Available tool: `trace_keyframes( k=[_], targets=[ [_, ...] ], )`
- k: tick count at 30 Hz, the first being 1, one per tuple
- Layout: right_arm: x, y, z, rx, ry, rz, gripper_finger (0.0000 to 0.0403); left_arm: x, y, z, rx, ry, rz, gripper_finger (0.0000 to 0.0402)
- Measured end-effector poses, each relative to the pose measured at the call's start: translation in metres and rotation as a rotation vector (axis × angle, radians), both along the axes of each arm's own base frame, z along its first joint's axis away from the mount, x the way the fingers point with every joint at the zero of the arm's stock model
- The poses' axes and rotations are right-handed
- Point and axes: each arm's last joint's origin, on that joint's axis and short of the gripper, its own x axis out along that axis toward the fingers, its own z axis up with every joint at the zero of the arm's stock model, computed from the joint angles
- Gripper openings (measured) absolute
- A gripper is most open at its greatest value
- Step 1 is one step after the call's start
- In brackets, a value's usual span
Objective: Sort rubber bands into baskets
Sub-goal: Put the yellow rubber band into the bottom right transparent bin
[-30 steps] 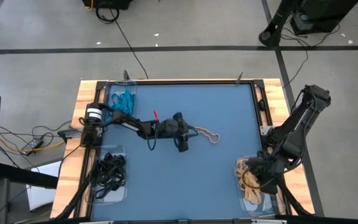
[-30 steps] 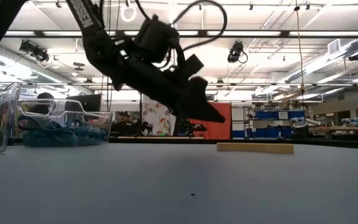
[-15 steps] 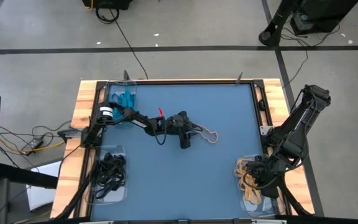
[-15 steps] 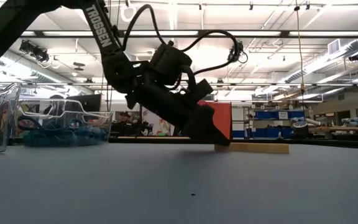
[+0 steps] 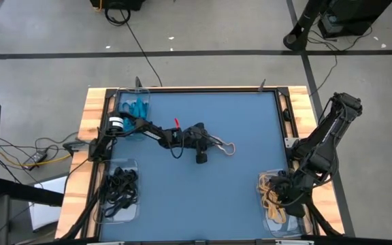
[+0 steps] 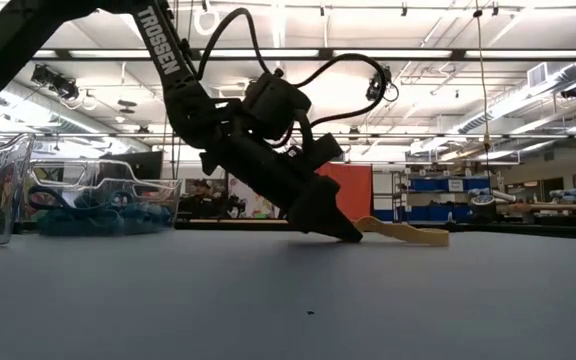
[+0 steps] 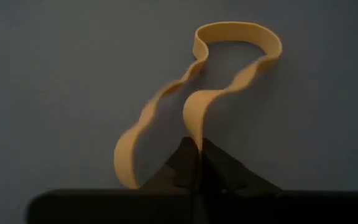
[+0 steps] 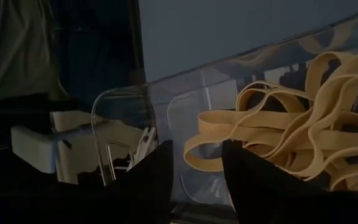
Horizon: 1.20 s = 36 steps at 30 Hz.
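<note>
A tan rubber band lies as a long loop near the middle of the blue table, seen close in the left wrist view. My left gripper reaches it from the left, low over the table, shut on its near end. My right gripper hangs open over the near-right basket, above a heap of tan bands, touching none that I can see. My left gripper pinches one strand of the tan band between its two fingertips, at the loop's end nearest the arm. The fingers slant down from the table's left and lie along the loop. The pinched strand stands on edge; the loop's far end rests on the table.
A basket with teal bands stands at the far left corner, also in the low view. A basket with black bands stands at the near left. The wooden frame borders the table.
My left gripper has gone almost straight down to the tan band, then shut on the band's near end. That end has drawn in and risen a little, while the far end stays on the table.
</note>
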Motion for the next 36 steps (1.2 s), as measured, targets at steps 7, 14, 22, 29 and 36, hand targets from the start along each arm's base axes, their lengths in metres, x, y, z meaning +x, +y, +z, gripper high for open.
trace_keyframes(
  k=[7,14,22,29,36],
  targets=[
    [0.004,-0.003,0.000,-0.135,-0.182,-0.002,0.0148,-0.001,-0.004,0.005,-0.047,-0.006,0.018,0.0011],
    [0.020,-0.016,0.004,-0.454,-0.512,-0.180,0.0148,-0.002,-0.027,0.036,-0.087,-0.050,-0.018,0.0004],
    [0.068,-0.019,-0.008,-0.687,-0.644,-0.199,0.0171,-0.004,-0.066,0.053,-0.093,-0.082,-0.113,0.0005],
    [0.111,-0.015,-0.028,-0.711,-0.689,-0.070,0.0214,-0.006,-0.093,0.053,-0.087,-0.079,-0.179,0.0005],
    [0.133,-0.023,-0.055,-0.765,-0.609,-0.063,0.0234,-0.009,-0.111,0.055,-0.080,-0.085,-0.201,0.0005]
  ],
)
